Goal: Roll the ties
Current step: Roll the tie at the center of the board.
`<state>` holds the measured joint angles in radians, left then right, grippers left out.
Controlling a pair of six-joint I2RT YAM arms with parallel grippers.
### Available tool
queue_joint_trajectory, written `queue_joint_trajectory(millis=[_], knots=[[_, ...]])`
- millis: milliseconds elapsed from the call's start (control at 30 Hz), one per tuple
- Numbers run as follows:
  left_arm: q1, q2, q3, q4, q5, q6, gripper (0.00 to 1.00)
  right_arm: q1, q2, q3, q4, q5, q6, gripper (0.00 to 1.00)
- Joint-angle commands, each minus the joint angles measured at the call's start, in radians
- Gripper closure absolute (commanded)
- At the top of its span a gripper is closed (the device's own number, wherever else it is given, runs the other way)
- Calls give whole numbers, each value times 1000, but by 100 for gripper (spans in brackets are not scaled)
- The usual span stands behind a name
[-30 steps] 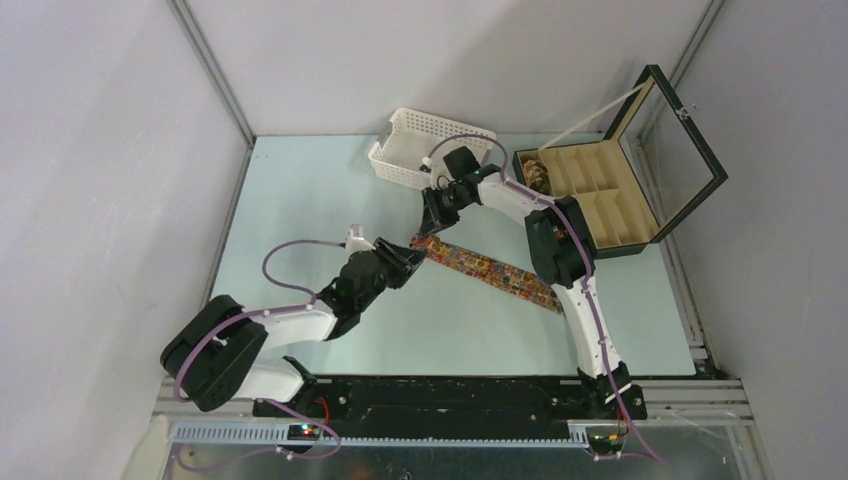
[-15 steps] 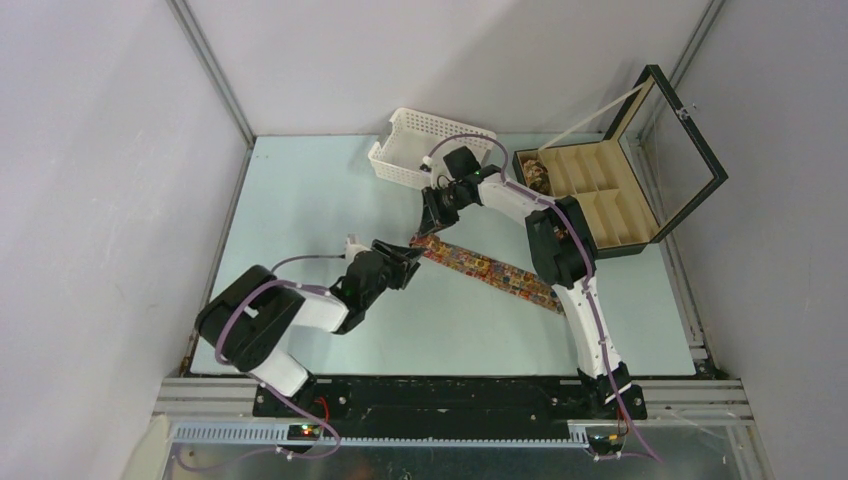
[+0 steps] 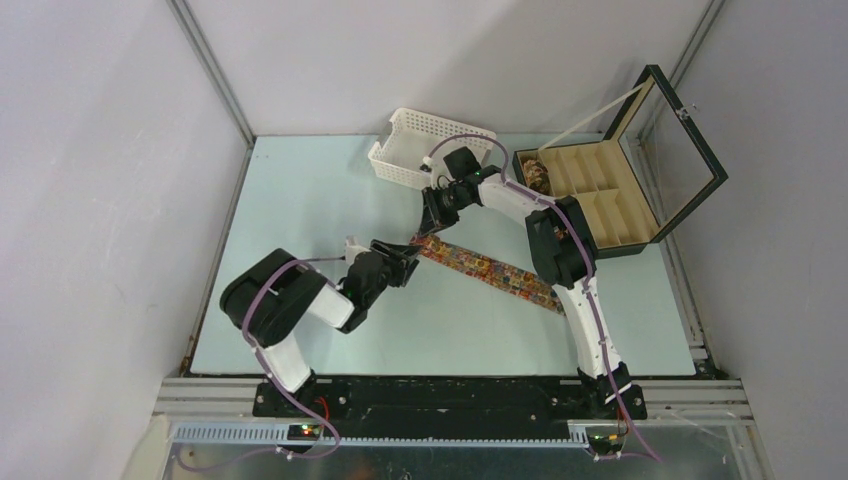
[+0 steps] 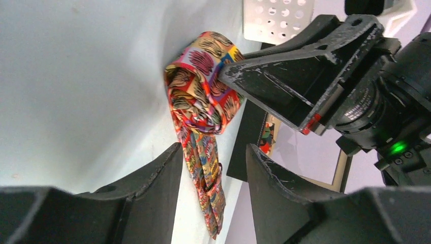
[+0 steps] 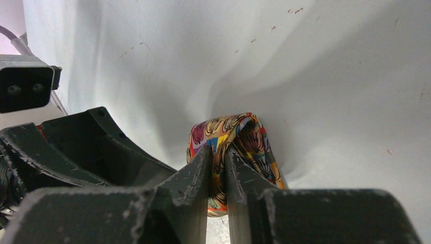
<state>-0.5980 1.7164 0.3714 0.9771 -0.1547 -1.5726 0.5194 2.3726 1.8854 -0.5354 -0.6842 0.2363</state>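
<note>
One patterned tie [image 3: 490,270] lies as a flat strip slanting across the table. Its far-left end is rolled into a small coil [image 4: 203,84]. My right gripper [image 3: 433,224] comes down from the back and is shut on that coil [image 5: 235,133], a fold of fabric pinched between its fingertips [image 5: 203,168]. My left gripper [image 3: 411,253] sits just left of the coil, open; in the left wrist view the tie's strip [image 4: 206,193] runs between its spread fingers [image 4: 161,178] without being pinched. Another rolled tie [image 3: 537,176] rests in the black box's far-left compartment.
A white perforated basket [image 3: 425,146] stands at the back, just behind the right gripper. The black compartmented box [image 3: 600,200] with its glass lid [image 3: 680,150] raised stands at the back right. The right arm's elbow [image 3: 558,245] covers part of the strip.
The left gripper's jaws have widened while coming down beside the coil. The left arm's elbow has swung up and toward the middle. The right gripper and the tie have stayed put.
</note>
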Motion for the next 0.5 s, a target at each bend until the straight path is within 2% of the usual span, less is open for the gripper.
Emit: queue_joint_trajectory(millis=[0,467], knots=[[10,40,22,70,-21,-14,47,0,-70,-5,29,3,2,81],[34,120,38,154,-23,-30,48,-1,-70,-8,28,2,-2,81]])
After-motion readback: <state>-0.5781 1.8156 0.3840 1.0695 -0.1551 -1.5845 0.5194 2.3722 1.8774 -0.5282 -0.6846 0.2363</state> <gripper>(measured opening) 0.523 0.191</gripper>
